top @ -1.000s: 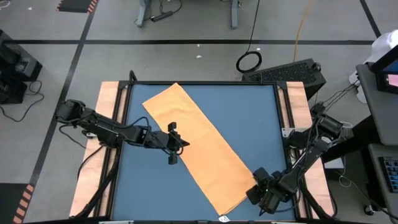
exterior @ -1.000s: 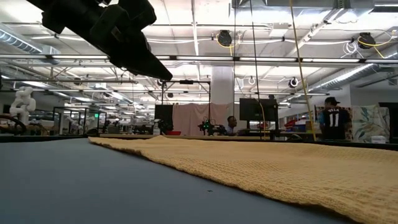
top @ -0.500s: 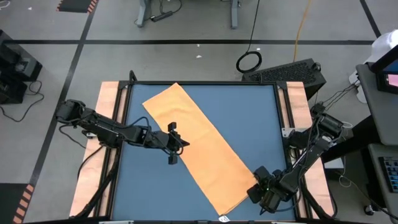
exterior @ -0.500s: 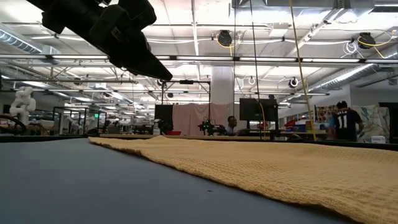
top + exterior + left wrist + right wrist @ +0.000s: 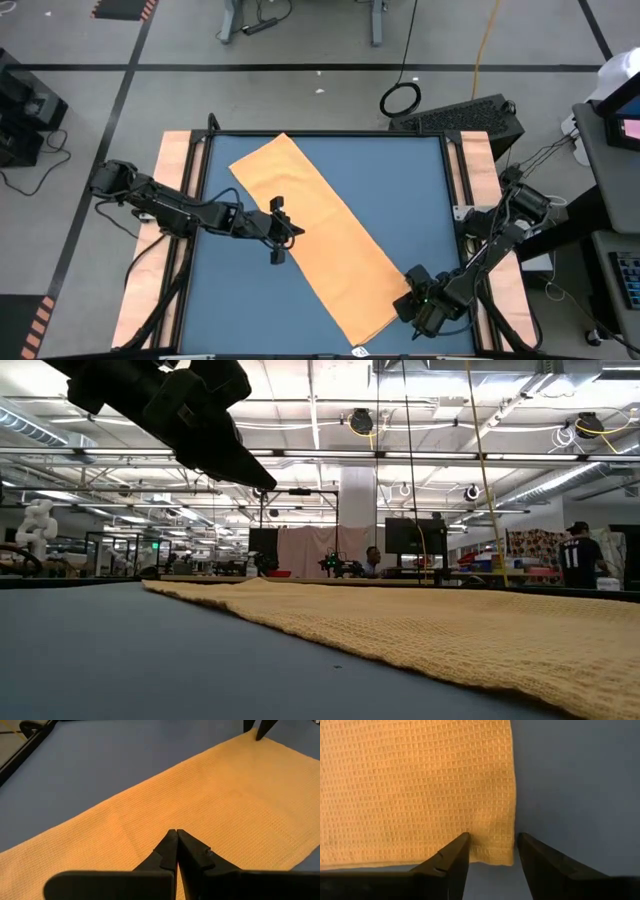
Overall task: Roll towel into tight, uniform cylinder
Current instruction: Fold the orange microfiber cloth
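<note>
The orange-yellow towel [image 5: 320, 235] lies spread flat on the blue mat as one long strip, running from the far left to the near right; it also shows in the low view [image 5: 450, 630]. A small white tag shows at its near end. My left gripper [image 5: 298, 232] is shut and hovers above the towel's left long edge near its middle; the left wrist view [image 5: 175, 834] and the low view [image 5: 268, 482] show it raised clear of the cloth. My right gripper [image 5: 402, 300] is open at the towel's near right corner [image 5: 507, 857], one finger over the cloth and one over the mat. My right gripper points nearly straight down at the towel's near right corner [image 5: 507, 857], its open fingers [image 5: 457, 852] standing on either side of the right edge. I cannot tell whether a fingertip touches the cloth. The towel lies flat on the mat.
Bare blue mat [image 5: 240, 300] lies on both sides of the towel. Wooden side rails [image 5: 150, 290] and a black frame border the table. A dark keyboard-like box [image 5: 470, 115] sits beyond the far right corner. People stand far off in the room behind the table [image 5: 580, 555].
My right gripper has crept a little toward the towel's near right corner. The towel has stayed where it was.
</note>
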